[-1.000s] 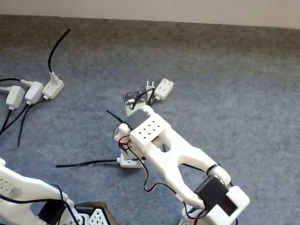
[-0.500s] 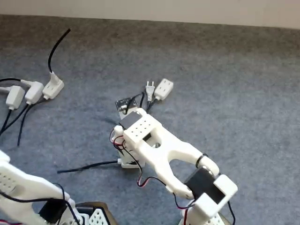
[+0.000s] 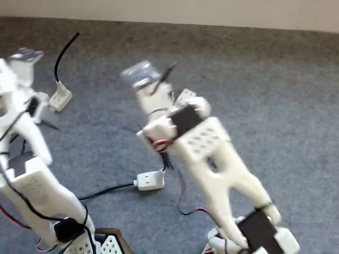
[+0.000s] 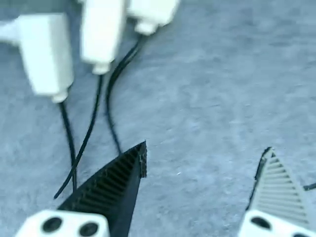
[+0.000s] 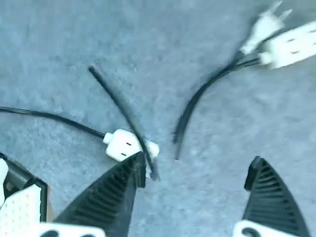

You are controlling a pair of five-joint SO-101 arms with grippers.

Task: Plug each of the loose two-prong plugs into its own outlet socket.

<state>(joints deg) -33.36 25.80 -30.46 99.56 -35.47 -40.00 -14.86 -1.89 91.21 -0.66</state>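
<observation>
Now both arms have lifted away from the carpet [image 3: 286, 106]. A second ago we saw the right arm lying low across the middle of the table, its tip down by the near socket, and the left arm folded at the near corner. In the high view the right arm has since risen and turned toward the far side. That move uncovers the near socket [image 5: 126, 144], which the arm partly hid before. The left arm has come up along the table's left edge.

We find the right gripper [image 5: 197, 160] spread wide with nothing between its jaws, hanging over the carpet. The plug lies unplugged, just beside the far socket [image 5: 294, 47], and their black cords [image 5: 197, 96] run off together. A loose cord stub [image 5: 116, 101] crosses the near socket.

The left gripper [image 4: 205, 148] is likewise wide apart and holds nothing. It hangs above the carpet, short of three white connector blocks [image 4: 101, 32] that lie side by side with dark leads trailing toward it. We cannot tell whether those are plugs or sockets.
</observation>
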